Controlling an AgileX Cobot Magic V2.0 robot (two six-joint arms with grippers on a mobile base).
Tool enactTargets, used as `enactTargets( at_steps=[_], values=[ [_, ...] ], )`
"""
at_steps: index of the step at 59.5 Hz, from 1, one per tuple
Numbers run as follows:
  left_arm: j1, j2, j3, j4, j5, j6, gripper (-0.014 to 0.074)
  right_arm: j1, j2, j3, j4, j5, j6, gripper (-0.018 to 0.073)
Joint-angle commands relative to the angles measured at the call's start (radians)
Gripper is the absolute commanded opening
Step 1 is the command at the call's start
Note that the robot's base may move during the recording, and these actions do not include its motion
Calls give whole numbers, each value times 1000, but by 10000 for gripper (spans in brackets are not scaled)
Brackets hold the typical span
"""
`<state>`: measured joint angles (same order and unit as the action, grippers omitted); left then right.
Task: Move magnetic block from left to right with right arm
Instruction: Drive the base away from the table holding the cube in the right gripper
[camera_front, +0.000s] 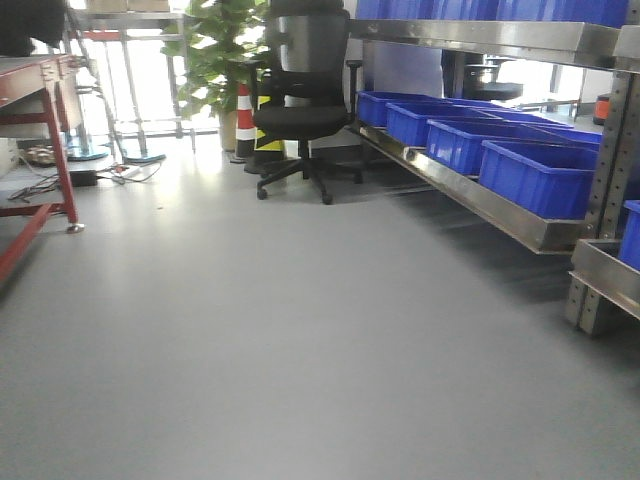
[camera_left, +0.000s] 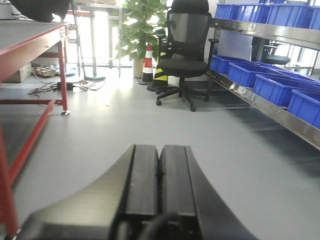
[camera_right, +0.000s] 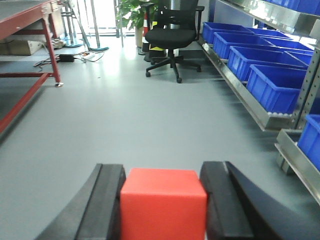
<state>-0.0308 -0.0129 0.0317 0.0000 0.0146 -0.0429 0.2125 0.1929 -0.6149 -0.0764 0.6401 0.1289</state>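
**A:** Right gripper (camera_right: 163, 170), state?
**B:** Clamped on the magnetic block (camera_right: 163, 207). The red cube sits between the black fingers (camera_right: 107, 200), touching both, with grey floor (camera_right: 125, 120) beyond it.
**A:** Left gripper (camera_left: 160, 152)?
**B:** Fingers pressed flat together.
**A:** Surroundings?
**B:** Black office chair (camera_front: 300, 100) ahead. Blue bins (camera_front: 535, 175) on a steel rack, right side. Red-framed table (camera_front: 35, 85), left.

Left pincer (camera_left: 159, 148) and right pincer (camera_right: 163, 172) are matte black.
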Motion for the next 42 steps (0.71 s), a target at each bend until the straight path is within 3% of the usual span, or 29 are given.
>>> enactTargets(
  at_steps=[1, 42],
  values=[
    [-4, -14, 10, 0, -90, -4, -116, -5, 18, -26, -5, -81, -10, 147],
    [-4, -14, 10, 0, -90, -4, -116, -5, 18, -26, -5, -81, -10, 147]
  ],
)
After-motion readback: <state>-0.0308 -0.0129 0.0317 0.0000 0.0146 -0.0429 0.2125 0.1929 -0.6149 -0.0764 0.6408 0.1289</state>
